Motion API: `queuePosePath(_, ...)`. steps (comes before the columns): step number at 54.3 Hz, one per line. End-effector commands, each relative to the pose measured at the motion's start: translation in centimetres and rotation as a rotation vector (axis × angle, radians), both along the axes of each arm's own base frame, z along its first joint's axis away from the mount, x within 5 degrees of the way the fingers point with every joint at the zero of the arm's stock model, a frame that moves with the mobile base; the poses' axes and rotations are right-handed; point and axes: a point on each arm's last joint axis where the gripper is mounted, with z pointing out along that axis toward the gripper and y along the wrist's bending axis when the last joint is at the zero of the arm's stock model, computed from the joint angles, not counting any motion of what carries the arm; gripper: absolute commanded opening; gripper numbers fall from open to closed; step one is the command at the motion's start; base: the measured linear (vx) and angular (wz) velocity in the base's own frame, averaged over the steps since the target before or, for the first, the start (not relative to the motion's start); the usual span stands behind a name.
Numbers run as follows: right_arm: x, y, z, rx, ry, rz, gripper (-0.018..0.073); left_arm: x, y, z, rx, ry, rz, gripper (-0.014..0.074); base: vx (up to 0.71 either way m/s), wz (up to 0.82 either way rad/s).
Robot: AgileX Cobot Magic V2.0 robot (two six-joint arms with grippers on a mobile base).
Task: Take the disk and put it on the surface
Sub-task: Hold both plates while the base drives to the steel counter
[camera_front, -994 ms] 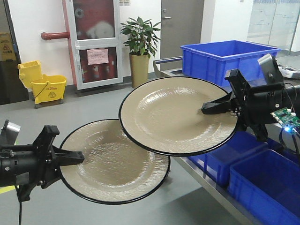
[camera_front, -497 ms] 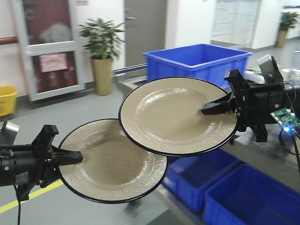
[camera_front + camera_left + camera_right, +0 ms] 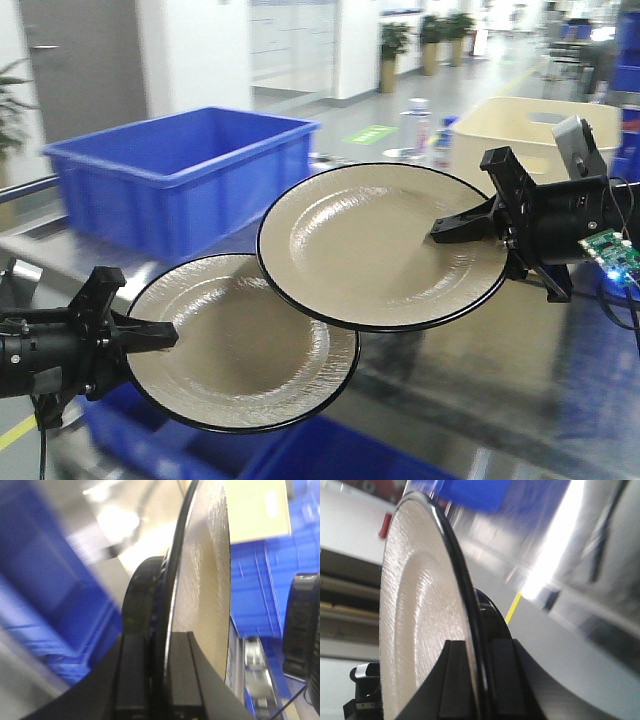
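Left fingers [image 3: 150, 335] pinch lower disk [image 3: 250, 350] rim; right fingers [image 3: 460, 226] pinch upper disk [image 3: 370, 245] rim; rims overlap, both airborne.

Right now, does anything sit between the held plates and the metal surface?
Under the right plate the surface looks bare, though blurred. The left plate lies partly beneath the right plate's edge and appears to hang over blue bins, not the surface.

Lower disk [image 3: 240, 350] near-left, its far-right edge under upper disk [image 3: 370, 240]; tub [image 3: 180, 170] far left, crate [image 3: 520, 120] far right behind.
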Motion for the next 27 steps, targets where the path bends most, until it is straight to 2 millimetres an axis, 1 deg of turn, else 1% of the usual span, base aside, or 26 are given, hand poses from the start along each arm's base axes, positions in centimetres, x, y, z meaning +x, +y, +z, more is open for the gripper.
queuePosePath(1,-1.13,0.06,3.93,0.115,-0.107,-0.033,-0.0005,-0.73,-0.44,3.26,-0.125,-0.071,-0.004,-0.0001,0.32,-0.73)
queuePosePath(13,-1.13,0.06,3.93,0.115,-0.107,-0.033,-0.0005,-0.73,-0.44,3.26,-0.125,-0.071,-0.004,-0.0001,0.28,-0.67)
queuePosePath(27,-1.13,0.06,3.93,0.115,-0.107,-0.033,-0.0005,-0.73,-0.44,3.26,-0.125,-0.071,-0.004,-0.0001,0.2,-0.53)
